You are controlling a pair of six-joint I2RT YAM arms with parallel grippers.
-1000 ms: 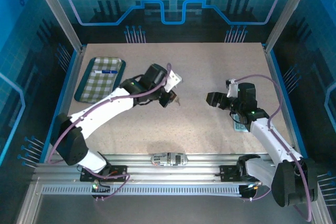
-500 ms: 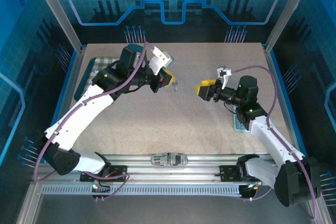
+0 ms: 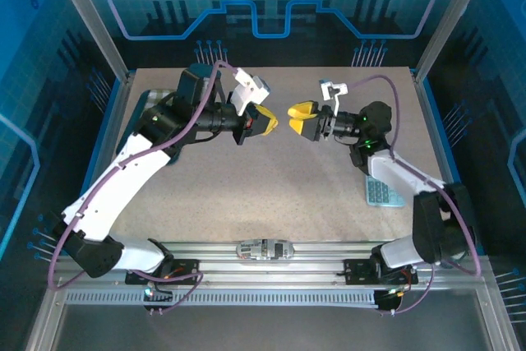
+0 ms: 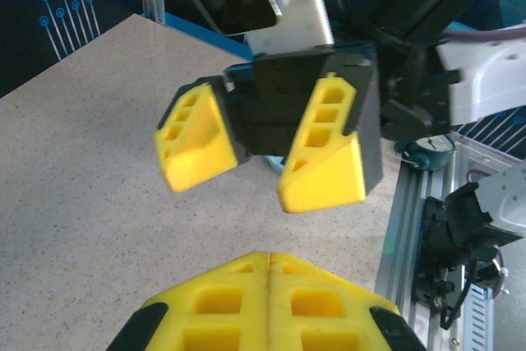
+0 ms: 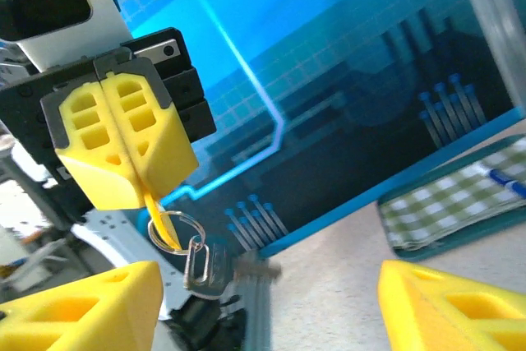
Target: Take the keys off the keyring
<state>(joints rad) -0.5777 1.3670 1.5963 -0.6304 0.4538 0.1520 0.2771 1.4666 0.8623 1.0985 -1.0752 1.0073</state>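
Note:
My left gripper (image 3: 269, 123) hangs above the middle-back of the table, its yellow fingers (image 4: 238, 285) pressed together. In the right wrist view the left gripper (image 5: 141, 182) is shut on the yellow-orange tag of the keyring (image 5: 162, 219). A silver ring (image 5: 175, 230) hangs from the tag. A small grey key (image 5: 212, 267) dangles from a clip on that ring, blurred. My right gripper (image 3: 300, 117) faces the left one, close in front of it, its jaws open and empty (image 5: 267, 318). From the left wrist camera the open right gripper (image 4: 263, 158) stands just beyond my shut fingertips.
A green checked cloth (image 5: 460, 203) with a blue pen (image 5: 505, 180) lies at the back left, partly under the left arm (image 3: 148, 108). A teal keypad-like item (image 3: 383, 191) lies at the right. A small object (image 3: 265, 249) rests on the front rail.
Both arms have swung up and toward the back middle. The left gripper carried the keyring along, and the right gripper turned to face it at close range, jaws slightly narrower.

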